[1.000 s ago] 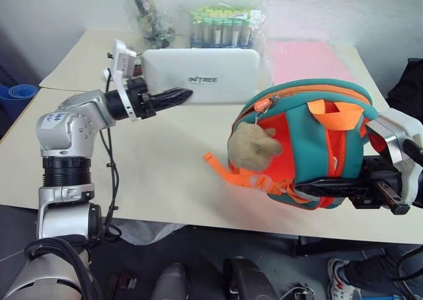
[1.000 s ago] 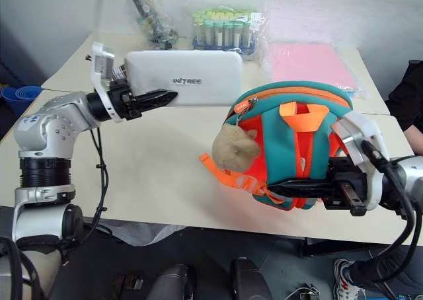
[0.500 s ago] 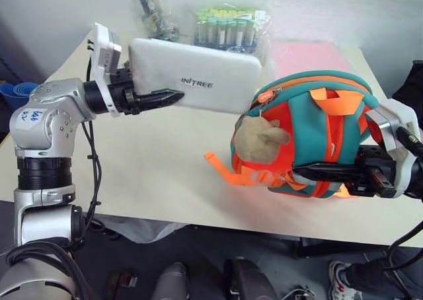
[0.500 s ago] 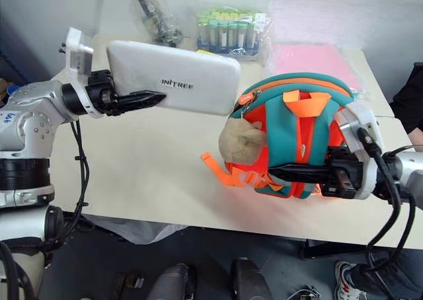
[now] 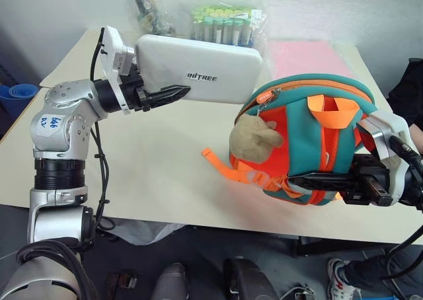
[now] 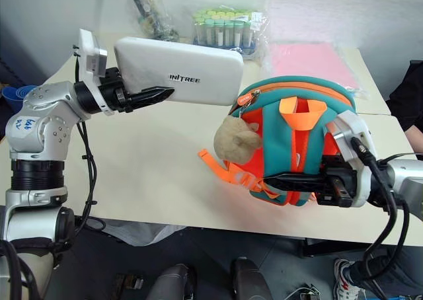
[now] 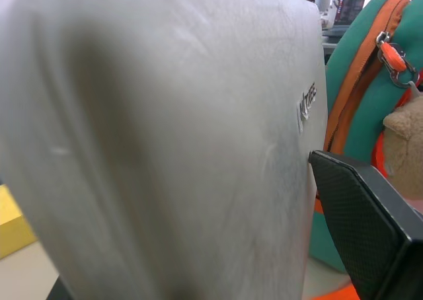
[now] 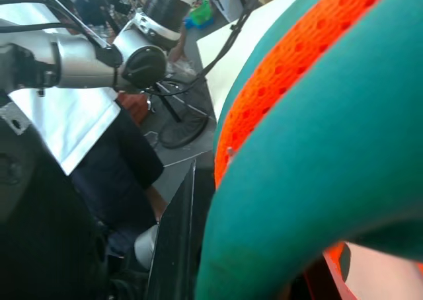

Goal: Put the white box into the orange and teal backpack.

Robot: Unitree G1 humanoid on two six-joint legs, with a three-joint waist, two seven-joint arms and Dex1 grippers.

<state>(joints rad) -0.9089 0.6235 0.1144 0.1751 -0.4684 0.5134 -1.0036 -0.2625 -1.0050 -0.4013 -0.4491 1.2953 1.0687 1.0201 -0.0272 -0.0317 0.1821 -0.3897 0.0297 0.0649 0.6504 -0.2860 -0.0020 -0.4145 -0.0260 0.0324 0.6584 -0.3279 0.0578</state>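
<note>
We grip the white box (image 5: 198, 69) in our left gripper (image 5: 173, 92), just beside the orange and teal backpack (image 5: 310, 141) clamped by our right gripper (image 5: 310, 181); insertion remains.

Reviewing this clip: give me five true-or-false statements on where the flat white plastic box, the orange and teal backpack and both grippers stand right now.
1. The left gripper holds the flat white plastic box lifted off the cream table. True.
2. The white box is already inside the small orange and teal backpack. False: it is outside, beside the backpack's zipper side.
3. The right gripper is shut on the backpack's lower part. True.
4. The tan plush toy lies loose on the table. False: it hangs on the backpack's front.
5. The pink sheet covers the backpack. False: it lies flat on the table behind it.
</note>
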